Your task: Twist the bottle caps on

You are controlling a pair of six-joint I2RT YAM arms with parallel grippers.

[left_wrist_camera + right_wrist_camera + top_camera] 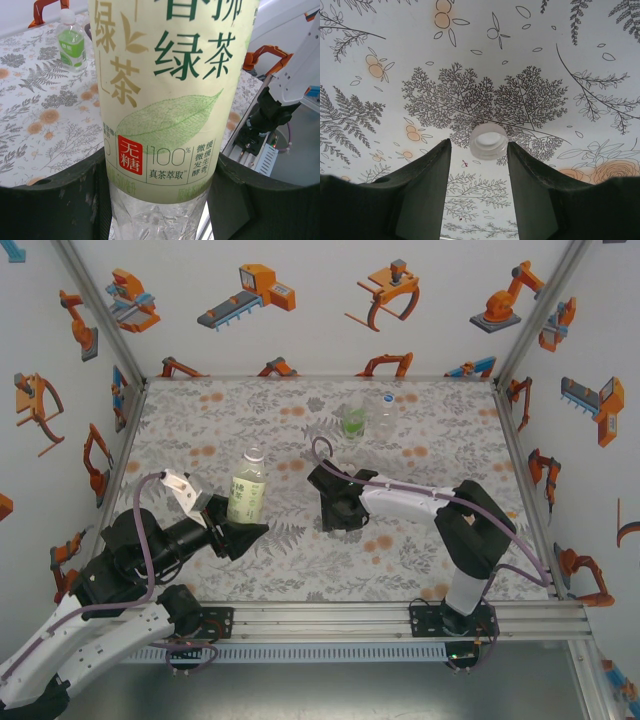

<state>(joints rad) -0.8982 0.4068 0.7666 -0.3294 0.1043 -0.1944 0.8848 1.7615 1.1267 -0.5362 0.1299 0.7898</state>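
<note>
Bottle cap [488, 141]: small, round, translucent white plastic, screw type.
Location: flat on the floral-printed surface [485, 60], just below centre of the right wrist view. Which face is up cannot be told.
Attending: right hand [479, 146], black, two-fingered. Its fingers are parted, with one tip on each side of the cap. A strip of surface shows between the cap and the finger at the frame's left. The cap's other edge meets or nearly meets the opposite finger, and contact cannot be told. Not clenched.

Pale yellow-green clear plastic bottle [247, 490], green-tea label.
Location: left of centre in the top view, upright, well apart from the cap.
Attending: left hand [243, 530], clamped on the lower body.

Further stock: bright green clear plastic bottle [353, 422] and colourless clear plastic bottle [383, 412], side by side at upper centre of the top view, ungripped.

Step in hand, as judged: pick up the cap.
Handling notes:
- Centre the cap between the fingers before closing. It sits toward one side, and a lopsided squeeze may flick it across the surface.
- Close on the side wall, leaving the mouth free.
- Grip lightly, since the plastic looks thin.
- Carry it level so the thread meets the neck squarely.
- The left hand should hold the bottle upright and firm against the twist.
</note>
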